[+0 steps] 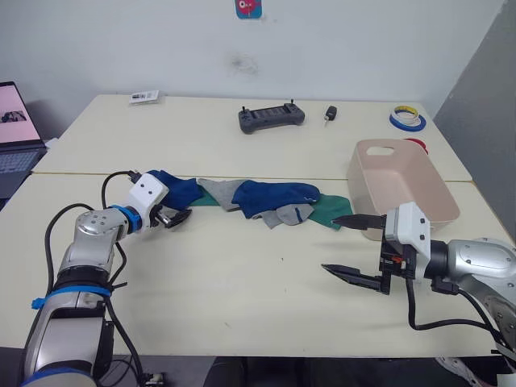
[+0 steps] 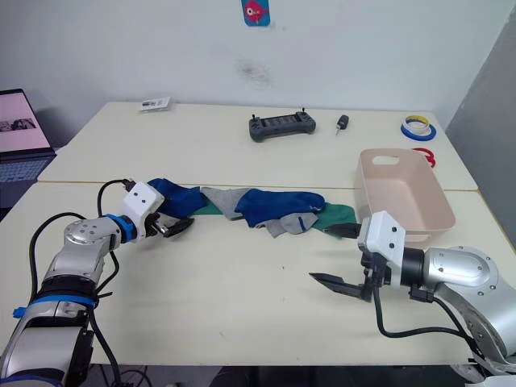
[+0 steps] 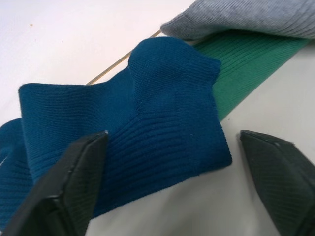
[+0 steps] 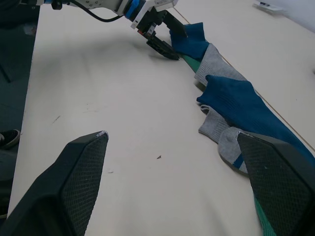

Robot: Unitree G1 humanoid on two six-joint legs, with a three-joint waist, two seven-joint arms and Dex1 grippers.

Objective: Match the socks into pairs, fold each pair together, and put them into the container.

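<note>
Socks (image 1: 250,201) lie in one tangled strip across the table (image 1: 242,282), from the left gripper (image 1: 172,216) to the foot of the tub (image 1: 403,181). That claw is apart, one finger (image 3: 64,191) over the cuff of the end blue sock (image 1: 173,192); better to pinch only blue and lift slowly off the green sock (image 3: 246,59) underneath. The right gripper (image 1: 355,248) hangs wide apart near the strip's other end, holding nothing, free to pin the pile

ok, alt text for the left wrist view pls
Open left gripper, black jaws spread either side of a blue sock lying flat on the pale table. Behind the blue sock lie a green sock and a grey sock, the grey one overlapping the green.
</note>
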